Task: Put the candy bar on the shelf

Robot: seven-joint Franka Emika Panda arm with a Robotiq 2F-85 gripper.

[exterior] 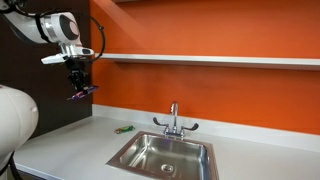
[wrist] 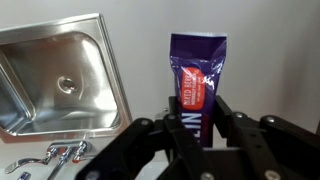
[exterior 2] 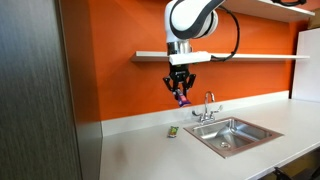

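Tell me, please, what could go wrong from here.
The jaws pinch the bar near its middle, but it could still slip and drop onto the counter beside the sink. The bar hangs below the shelf; a careless rise might knock it against the shelf's edge.

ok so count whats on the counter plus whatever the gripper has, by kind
candy bar, held in the gripper: 1
small green object on the countertop: 1
sink: 1
faucet: 1
total: 4
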